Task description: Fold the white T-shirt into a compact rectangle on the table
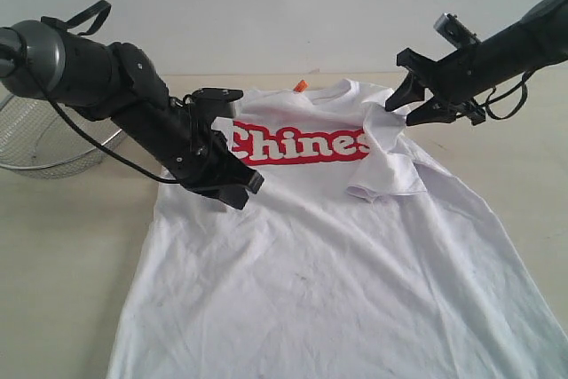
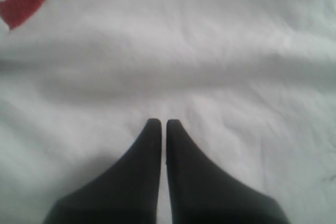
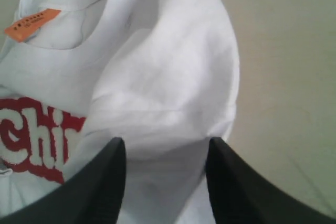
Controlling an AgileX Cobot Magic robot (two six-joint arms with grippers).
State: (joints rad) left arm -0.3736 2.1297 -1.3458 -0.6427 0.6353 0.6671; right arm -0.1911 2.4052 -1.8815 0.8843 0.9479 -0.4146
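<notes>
I see the white T-shirt lying flat and face up on the pale wood-grain table, its collar at the far side. The sleeve on the right is folded inward over the end of the red lettering. My left gripper has its fingers pressed together, tips meeting, above plain white cloth just below the lettering. My right gripper is partly open over the folded sleeve, near the orange tag. A wire-mesh basket sits at the far left.
</notes>
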